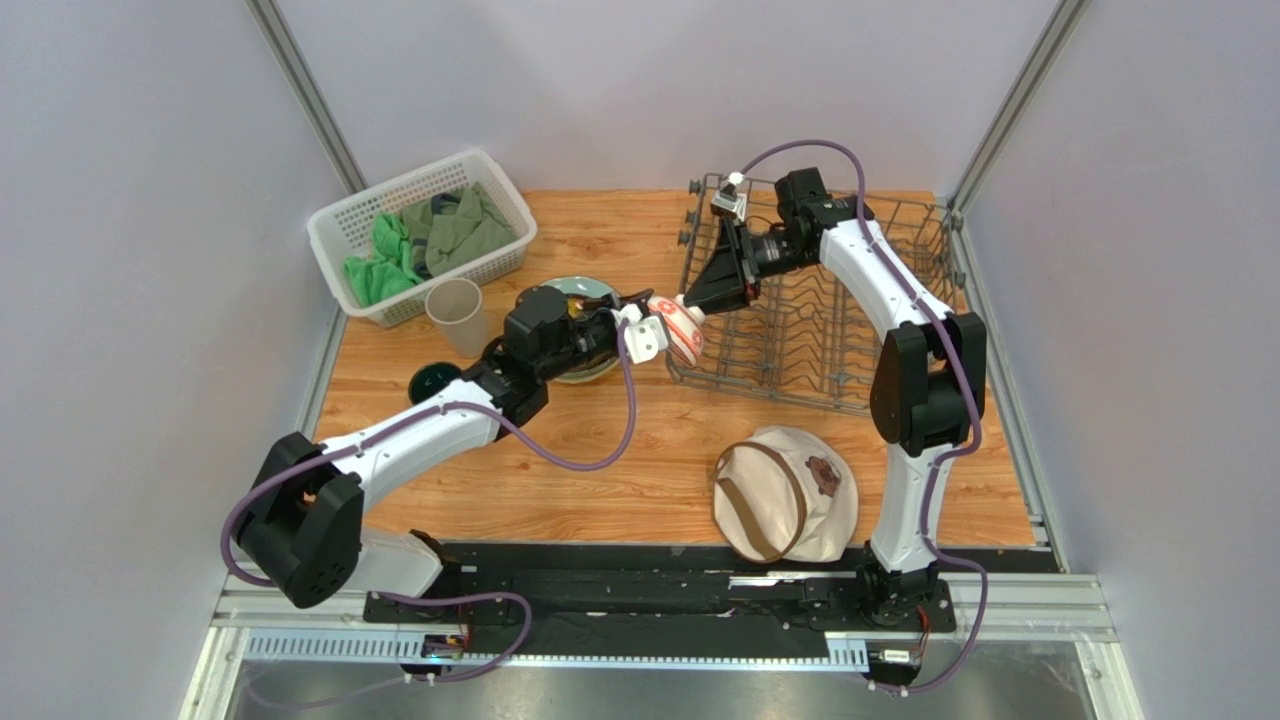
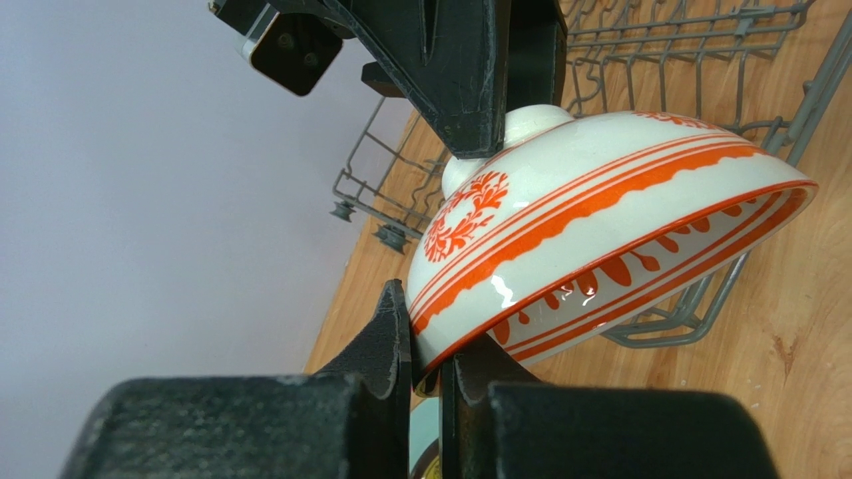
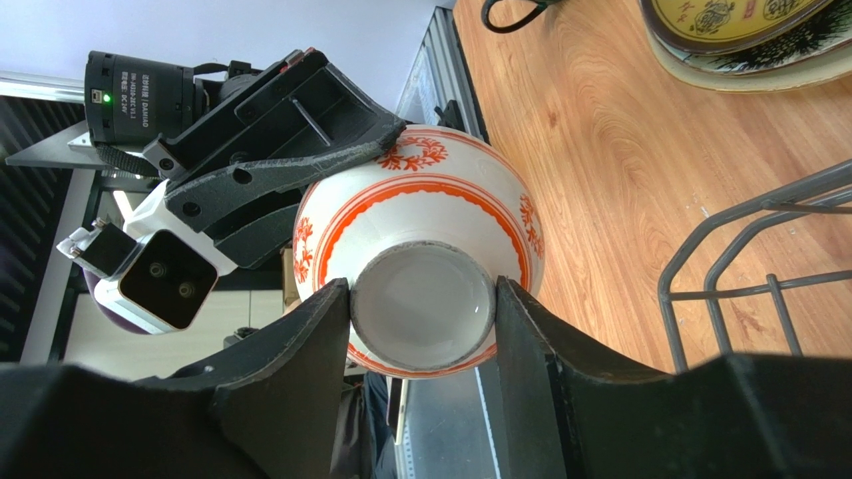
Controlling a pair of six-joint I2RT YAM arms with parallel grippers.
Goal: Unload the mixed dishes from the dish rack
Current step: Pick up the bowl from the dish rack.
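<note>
The red-orange-and-white patterned bowl [image 1: 685,332] hangs in the air just left of the dish rack [image 1: 842,323], held from both ends. My left gripper [image 2: 425,344] is shut on its rim, one finger inside and one outside. My right gripper [image 3: 423,301] is shut on the bowl's foot ring [image 3: 423,299], a finger touching each side. In the top view the left gripper [image 1: 649,326] and right gripper [image 1: 711,297] face each other across the bowl. The rack shows no other dishes.
Plates are stacked on the table under my left arm: the pale green plate [image 1: 589,285] and the dark yellow-patterned plate [image 3: 735,15]. The beige tumbler [image 1: 454,315], dark green mug [image 1: 436,381], white basket [image 1: 421,233] and beige hat [image 1: 781,492] also stand on the table.
</note>
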